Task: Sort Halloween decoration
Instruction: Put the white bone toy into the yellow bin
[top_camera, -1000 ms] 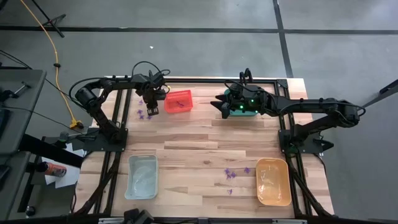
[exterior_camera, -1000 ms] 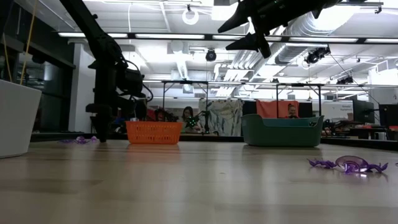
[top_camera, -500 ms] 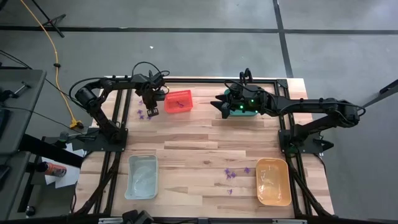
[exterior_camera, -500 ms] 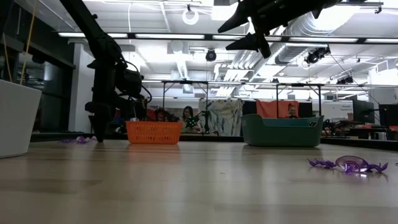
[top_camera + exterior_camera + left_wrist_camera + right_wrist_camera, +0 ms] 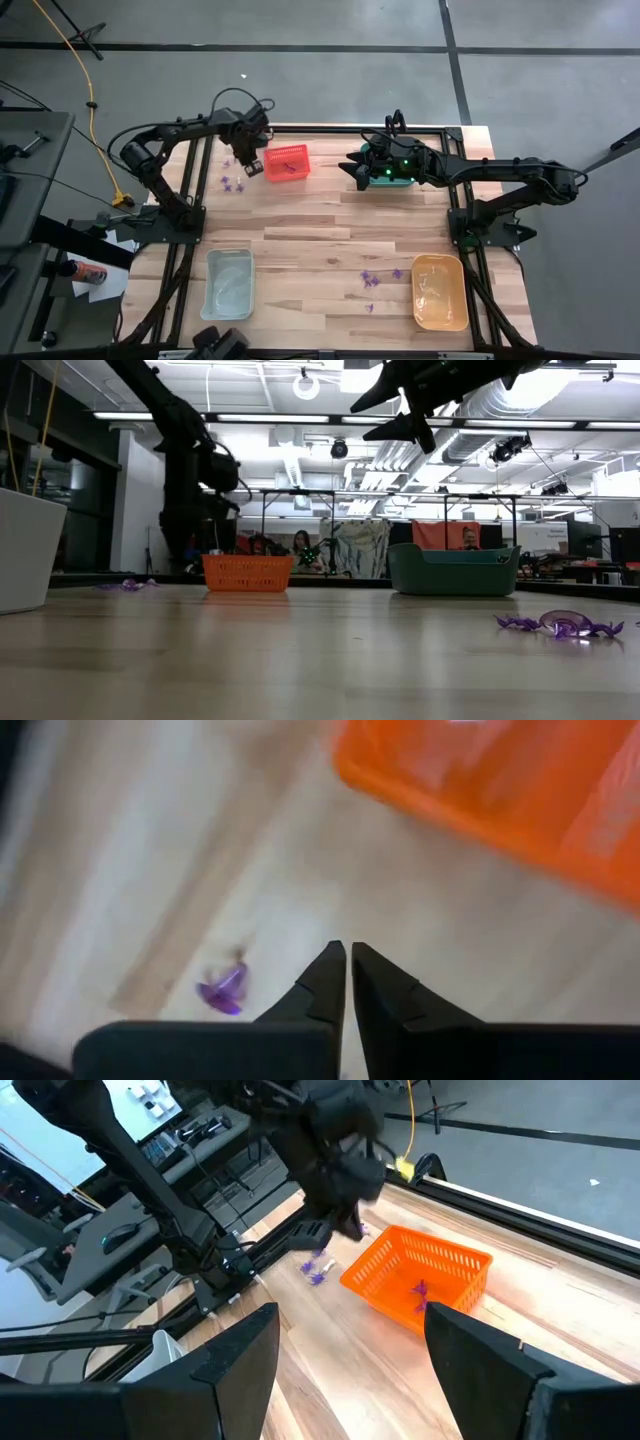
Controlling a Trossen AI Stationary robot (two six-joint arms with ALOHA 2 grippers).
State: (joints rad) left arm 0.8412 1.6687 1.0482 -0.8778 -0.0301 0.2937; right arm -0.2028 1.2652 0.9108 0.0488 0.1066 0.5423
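The left hand (image 5: 250,166) hangs above the far left of the surface (image 5: 320,250), just left of the red bin (image 5: 287,163), its fingers (image 5: 325,982) pressed nearly together with nothing visible between them. In the left wrist view a purple trinket (image 5: 224,992) lies on the wood just beside the fingertips and apart from them, with the bin's orange-red wall close on the other side. From above, a few purple trinkets (image 5: 231,182) lie on the surface a little nearer and to the left of this hand, not touching it. One more trinket (image 5: 420,1290) shows inside the red bin in the right wrist view. The right hand (image 5: 352,168) hovers over the far middle, at the left end of the green bin (image 5: 392,180), its fingers (image 5: 205,1365) spread wide and holding nothing. A second scatter of trinkets (image 5: 372,280) lies on the near right part of the surface, just left of the orange bin (image 5: 440,292) and well apart from both hands; in the low view one of these (image 5: 560,625) sits flat on the wood. A clear bin (image 5: 228,284) stands at the near left.
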